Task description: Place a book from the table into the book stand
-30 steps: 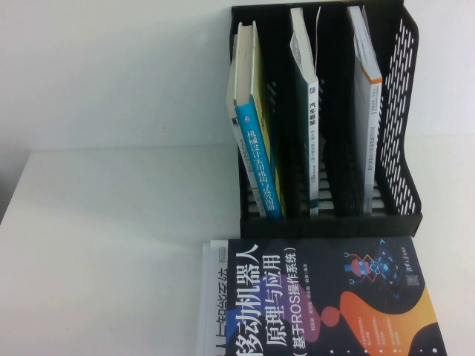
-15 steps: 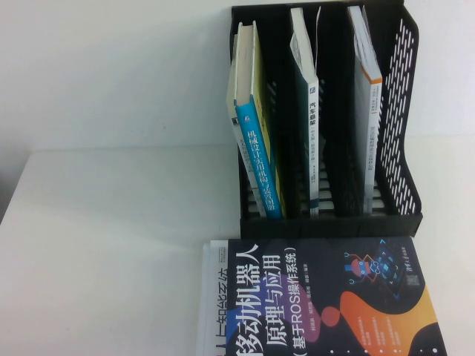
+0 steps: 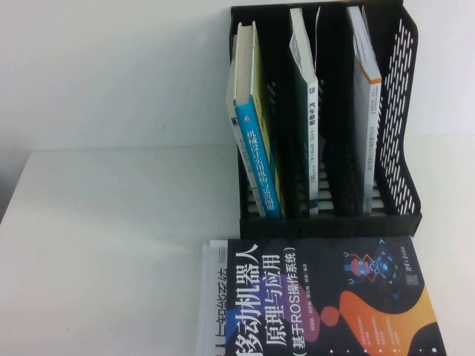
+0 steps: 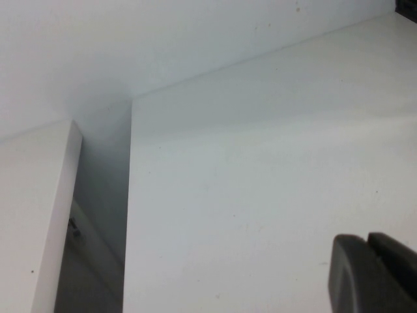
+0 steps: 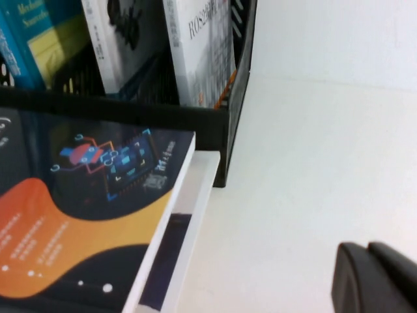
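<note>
The book (image 3: pixel 256 148), pale yellow with a cyan-blue spine, stands upright and leaning in the left slot of the black book stand (image 3: pixel 401 111) at the back of the white table (image 3: pixel 111 222). Part of the book also shows in the right wrist view (image 5: pixel 39 32), behind the stand's front wall (image 5: pixel 130 107). Neither arm shows in the high view. My left gripper (image 4: pixel 368 240) is shut and empty over bare table. My right gripper (image 5: pixel 366 246) is shut and empty over bare table, to the right of the stand.
A dark navy book with orange shapes (image 3: pixel 326 297) lies flat in front of the stand, on top of a white book (image 3: pixel 211 297). Thin white books stand in the middle slot (image 3: pixel 306 96) and the right slot (image 3: pixel 365 89). The table's left edge shows in the left wrist view (image 4: pixel 130 208).
</note>
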Robot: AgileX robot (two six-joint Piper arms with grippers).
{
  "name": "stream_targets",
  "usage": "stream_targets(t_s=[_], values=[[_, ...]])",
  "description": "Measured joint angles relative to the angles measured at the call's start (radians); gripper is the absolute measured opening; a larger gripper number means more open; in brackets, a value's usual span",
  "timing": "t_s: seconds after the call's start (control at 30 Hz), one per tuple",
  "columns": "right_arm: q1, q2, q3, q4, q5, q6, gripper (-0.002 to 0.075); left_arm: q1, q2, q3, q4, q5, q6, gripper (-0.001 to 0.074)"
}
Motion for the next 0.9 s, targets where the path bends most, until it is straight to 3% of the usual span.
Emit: stream_targets(t_s=[0.13, 0.53, 0.9], values=[[-0.007, -0.074, 0.089, 0.000, 0.000, 0.043, -0.0003, 0.000, -0.002, 0.000, 0.000, 0.000, 0.000, -0.0002], [-0.135, -0.081, 0.091, 0.021, 0.017, 0.057, -0.0003, 0.000, -0.002, 0.000, 0.000, 0.000, 0.000, -0.0002], [-0.138, -0.081, 0.091, 0.023, 0.017, 0.057, -0.0003, 0.000, -0.002, 0.000, 0.000, 0.000, 0.000, -0.0002]])
